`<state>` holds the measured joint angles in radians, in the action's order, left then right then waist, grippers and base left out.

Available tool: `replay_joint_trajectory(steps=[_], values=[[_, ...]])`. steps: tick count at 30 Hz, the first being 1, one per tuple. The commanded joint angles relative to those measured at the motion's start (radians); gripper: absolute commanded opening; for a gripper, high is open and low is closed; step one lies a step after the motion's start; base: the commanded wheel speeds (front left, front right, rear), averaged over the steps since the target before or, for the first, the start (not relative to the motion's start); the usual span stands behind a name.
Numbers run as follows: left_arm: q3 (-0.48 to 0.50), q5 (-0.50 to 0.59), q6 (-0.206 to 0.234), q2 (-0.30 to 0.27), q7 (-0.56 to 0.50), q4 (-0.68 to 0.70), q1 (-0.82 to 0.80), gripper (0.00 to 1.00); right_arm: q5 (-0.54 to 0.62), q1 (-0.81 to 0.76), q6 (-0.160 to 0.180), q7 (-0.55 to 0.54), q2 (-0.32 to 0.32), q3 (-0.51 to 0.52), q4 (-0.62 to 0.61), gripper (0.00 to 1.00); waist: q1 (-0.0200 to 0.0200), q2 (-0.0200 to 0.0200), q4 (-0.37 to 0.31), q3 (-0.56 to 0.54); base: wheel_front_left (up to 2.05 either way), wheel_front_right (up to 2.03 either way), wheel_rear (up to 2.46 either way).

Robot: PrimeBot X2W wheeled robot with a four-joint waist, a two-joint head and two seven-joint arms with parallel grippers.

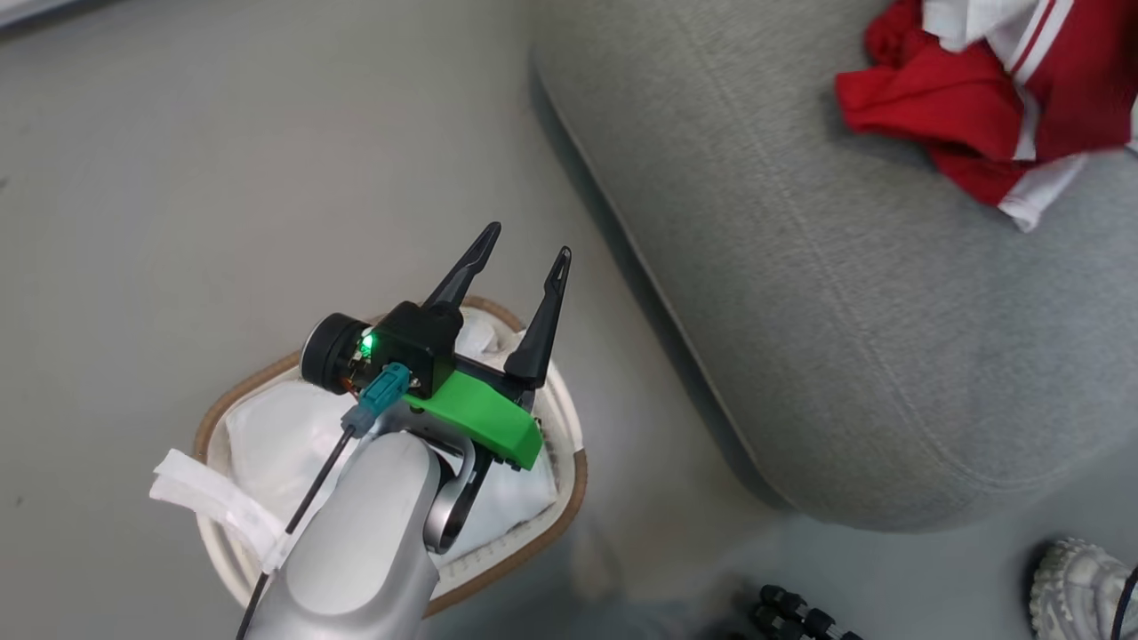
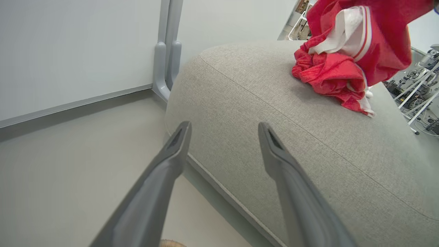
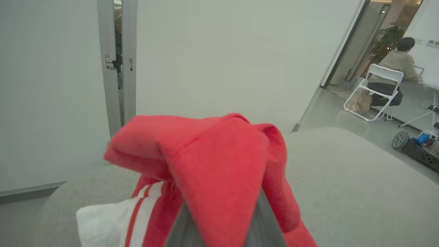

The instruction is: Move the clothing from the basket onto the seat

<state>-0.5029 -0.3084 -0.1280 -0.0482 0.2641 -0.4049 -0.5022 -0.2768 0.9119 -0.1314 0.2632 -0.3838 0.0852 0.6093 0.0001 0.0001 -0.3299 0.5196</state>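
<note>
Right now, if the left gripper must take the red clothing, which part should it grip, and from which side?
Grip the crumpled red bunch of the clothing at its end nearest the left gripper, coming over the seat edge. It stands up in folds the open jaws could pinch.

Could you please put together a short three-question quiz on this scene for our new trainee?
1. True or false: the left end effector is open, holding nothing.
2. The clothing is over: A the floor; B the seat; C a table.
3. Fill in: the left end effector hangs above the ____.
Key: 1 true; 2 B; 3 basket.
</note>
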Motion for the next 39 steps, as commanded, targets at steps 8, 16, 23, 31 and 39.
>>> replay_joint_trajectory(steps=[8, 16, 23, 31, 39], values=[[0.062, 0.002, -0.004, -0.004, 0.001, 0.006, 0.022, 1.0, 0.024, -0.148, 0.001, 0.002, 0.063, 0.072, 0.066, 1.0, -0.0001, -0.0001, 0.094, 0.048, 0.0, 0.0, 0.0], [0.17, 0.008, -0.004, -0.005, 0.001, 0.032, 0.075, 1.0, 0.02, -0.359, 0.001, 0.002, 0.11, 0.089, -0.088, 1.0, -0.0001, -0.0001, 0.101, -0.044, 0.0, 0.0, 0.0], [0.307, 0.046, -0.004, -0.006, 0.001, 0.068, 0.168, 1.0, -0.005, -0.509, 0.001, 0.002, 0.162, -0.028, -0.243, 1.0, -0.0001, -0.0001, 0.132, -0.149, 0.0, 0.0, 0.0], [0.466, 0.085, 0.012, -0.004, 0.0, 0.077, 0.284, 1.0, -0.007, -0.542, 0.001, 0.002, 0.249, -0.167, -0.253, 1.0, -0.0001, -0.0001, 0.204, -0.267, 0.0, 0.0, 0.0], [0.542, 0.109, 0.038, -0.003, 0.0, 0.086, 0.373, 1.0, 0.051, -0.572, 0.001, 0.002, 0.29, -0.265, -0.216, 1.0, -0.0001, -0.0001, 0.269, -0.344, 0.0, 0.0, 0.0]])
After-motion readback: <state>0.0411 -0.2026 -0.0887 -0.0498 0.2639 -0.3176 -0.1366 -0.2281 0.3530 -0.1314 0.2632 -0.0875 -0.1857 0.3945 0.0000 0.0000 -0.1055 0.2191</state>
